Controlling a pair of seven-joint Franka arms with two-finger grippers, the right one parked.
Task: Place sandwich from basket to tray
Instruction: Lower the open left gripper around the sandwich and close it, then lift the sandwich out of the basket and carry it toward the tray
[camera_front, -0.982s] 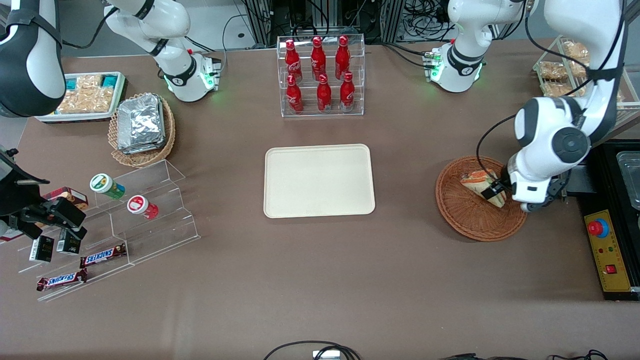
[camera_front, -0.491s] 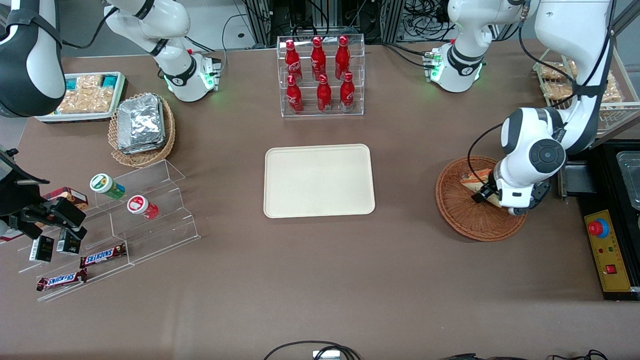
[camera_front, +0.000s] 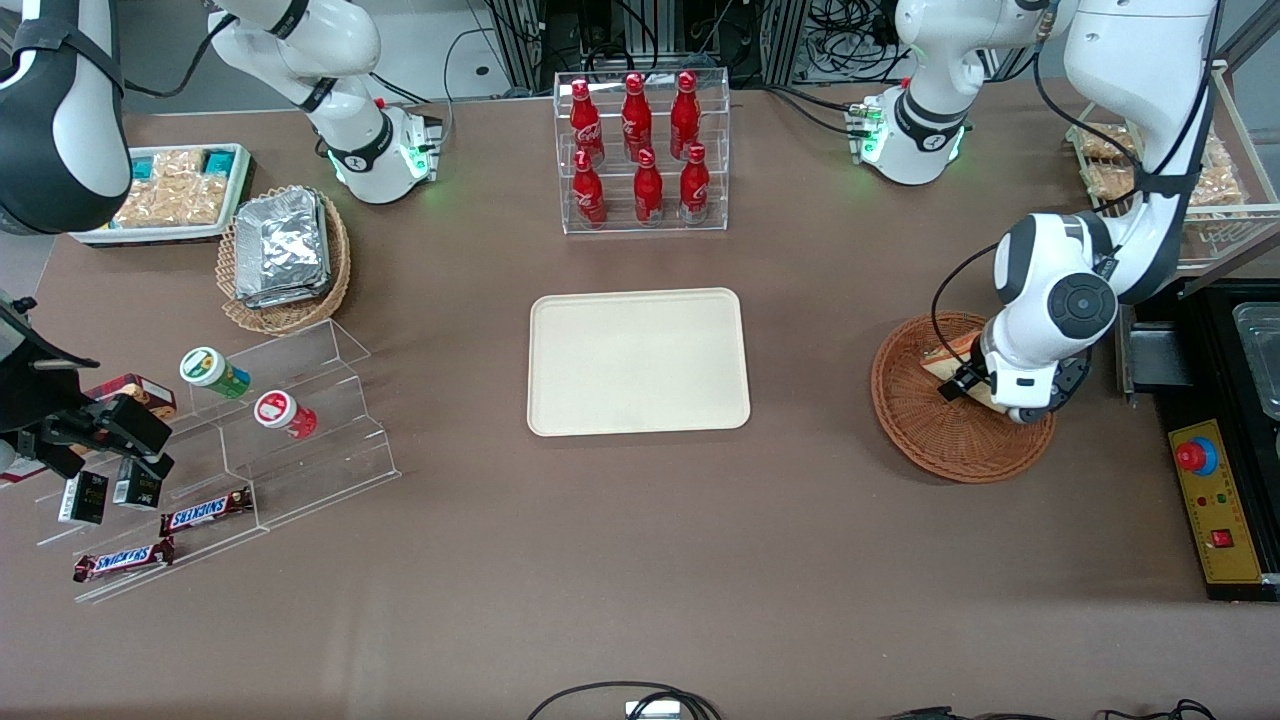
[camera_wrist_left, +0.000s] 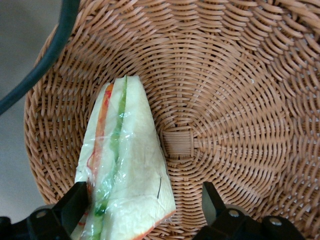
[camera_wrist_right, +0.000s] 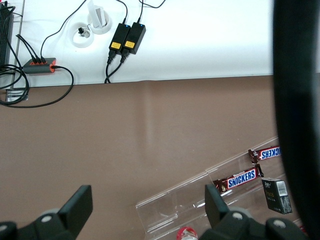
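Brown matte table (camera_front: 640, 540) under the rig, cables and rack frames along its edge farthest from the front camera. Cream-beige tray (camera_front: 639, 361) flat at mid-table, nothing on it. Reddish-brown wicker basket (camera_front: 955, 420) well apart from the tray, toward the working arm's end of the table. Sandwich (camera_wrist_left: 127, 170) lying inside the basket (camera_wrist_left: 225, 100), on the woven floor just beside the centre knot, wrapped in clear film, orange and green filling showing along one edge. Gripper (camera_wrist_left: 142, 207) low over the basket, fingers spread wide, one fingertip (camera_wrist_left: 75, 202) touching the sandwich's wrapped edge, the other fingertip (camera_wrist_left: 210, 200) apart from it over bare wicker; sandwich between them but not clamped. From the front, gripper (camera_front: 975, 385) over the part of the basket nearer the arm, sandwich (camera_front: 948, 356) partly covered by the wrist. Clear rack of red bottles (camera_front: 642, 150) farther from the front camera than the tray. Tan basket of foil packs (camera_front: 282, 250) and clear stepped stand with Snickers bars (camera_front: 205, 512) toward the parked arm's end.
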